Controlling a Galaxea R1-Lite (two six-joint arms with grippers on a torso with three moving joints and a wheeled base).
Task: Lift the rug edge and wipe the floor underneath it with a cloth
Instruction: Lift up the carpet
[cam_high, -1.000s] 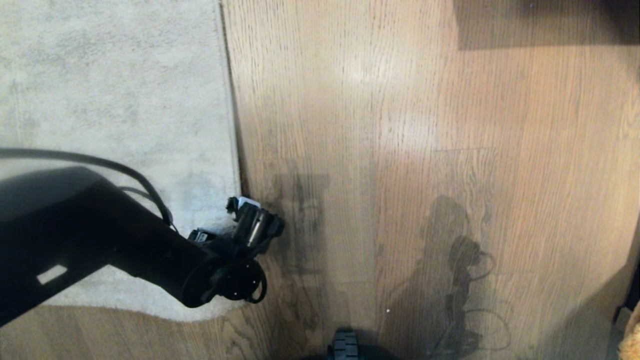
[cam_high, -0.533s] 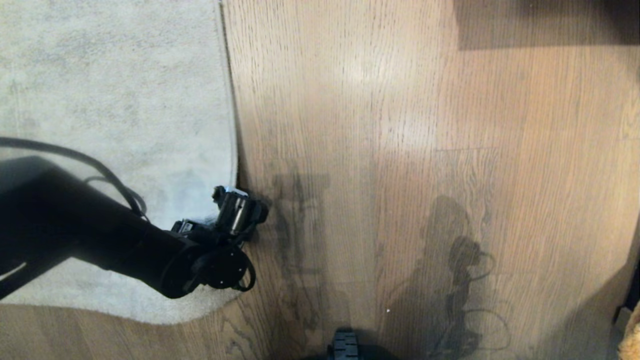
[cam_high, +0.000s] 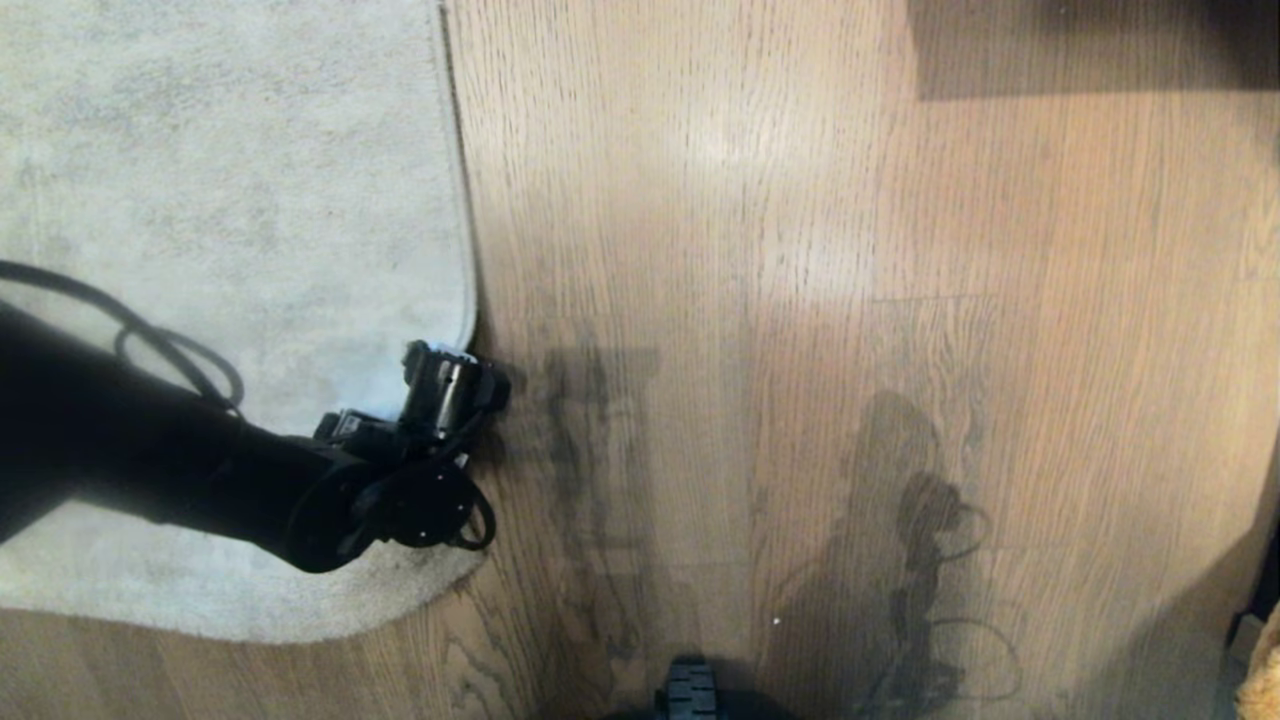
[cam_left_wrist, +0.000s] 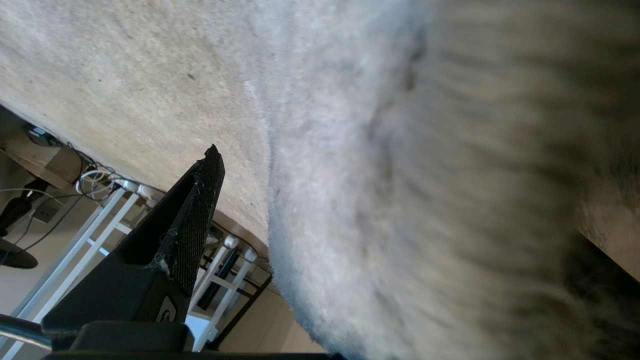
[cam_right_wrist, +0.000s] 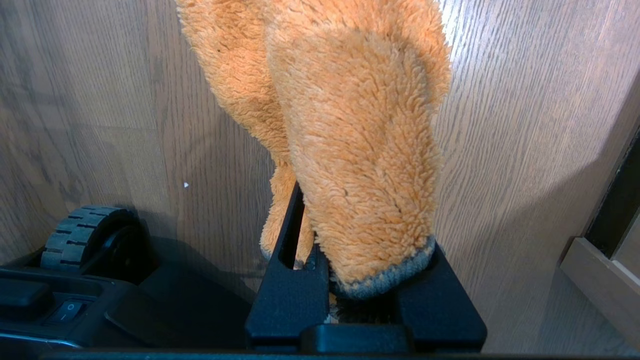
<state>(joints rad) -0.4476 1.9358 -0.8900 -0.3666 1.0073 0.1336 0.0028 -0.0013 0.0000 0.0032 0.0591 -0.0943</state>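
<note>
The pale grey rug lies at the left, and the rug edge (cam_high: 462, 220) runs down beside the brown wood floor (cam_high: 800, 300). My left gripper (cam_high: 452, 385) sits at that edge near the rug's rounded near corner and is shut on a fold of the rug. In the left wrist view one black finger (cam_left_wrist: 197, 215) shows, with a raised fold of rug (cam_left_wrist: 380, 200) rising beside it and hiding the other finger. My right gripper (cam_right_wrist: 345, 235) hangs low at the right, shut on the fluffy mustard-tan cloth (cam_right_wrist: 360, 150) with grey trim. A corner of the cloth (cam_high: 1262, 680) peeks in at the bottom right.
A wheel (cam_high: 690, 690) of my base stands at the bottom middle, also seen as the wheel (cam_right_wrist: 85, 230) next to the right gripper. A dark piece of furniture (cam_high: 1090, 45) stands at the far right. A wooden ledge (cam_right_wrist: 600, 270) is close beside the right gripper.
My left arm has moved left and farther away along the rug's side. The rug edge beside it now bows inward to the left. The right arm has not moved.
</note>
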